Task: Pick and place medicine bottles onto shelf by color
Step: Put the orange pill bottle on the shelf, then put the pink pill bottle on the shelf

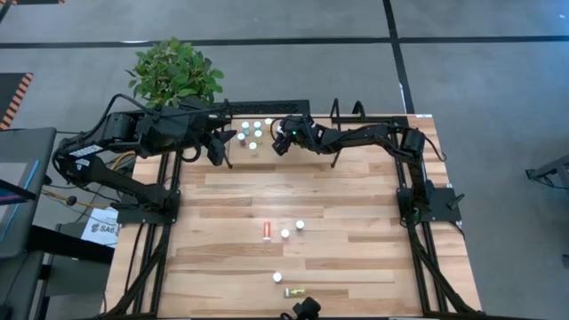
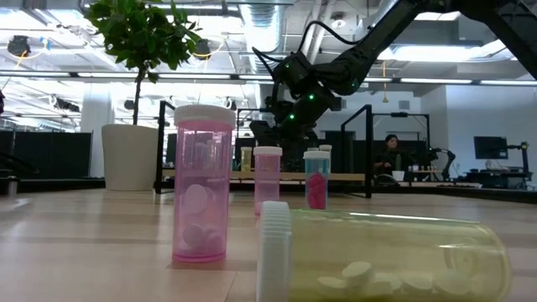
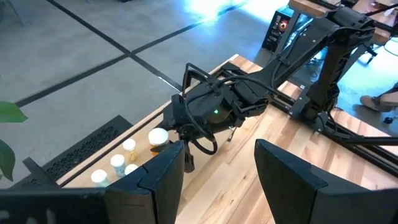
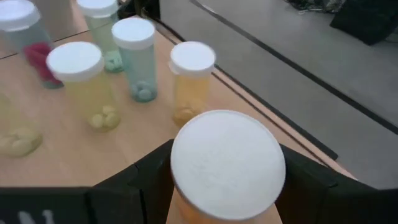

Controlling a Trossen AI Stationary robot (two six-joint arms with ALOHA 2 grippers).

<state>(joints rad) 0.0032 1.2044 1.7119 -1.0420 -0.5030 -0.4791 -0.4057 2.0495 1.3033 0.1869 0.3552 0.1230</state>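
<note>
My right gripper (image 4: 227, 186) is at the table's far edge, shut on a large orange bottle with a wide white cap (image 4: 227, 163); the left wrist view also shows this bottle (image 3: 158, 137). Just beyond it, several small white-capped bottles stand upright on the light-wood shelf (image 4: 68, 149): a yellow one (image 4: 81, 81), a green one (image 4: 137, 56), an orange one (image 4: 189, 74) and a blue one with red pills inside. My left gripper (image 3: 221, 174) hangs open in the air at the far left (image 1: 218, 149), holding nothing. My right gripper pinches the large bottle between its two fingers (image 4: 140, 177), one on each side of the orange body just under the cap (image 4: 186, 211). It comes from the table's right, slanting down. The bottle stands about upright; its cap hides whether its bottom rests on the shelf.
On the near half of the table a red bottle (image 1: 267, 231) lies flat, three white-capped ones stand (image 1: 285, 234) (image 1: 300, 225) (image 1: 277, 277), and a yellow one (image 1: 293, 292) lies at the near edge. A potted plant (image 1: 173, 71) stands at the far left.
</note>
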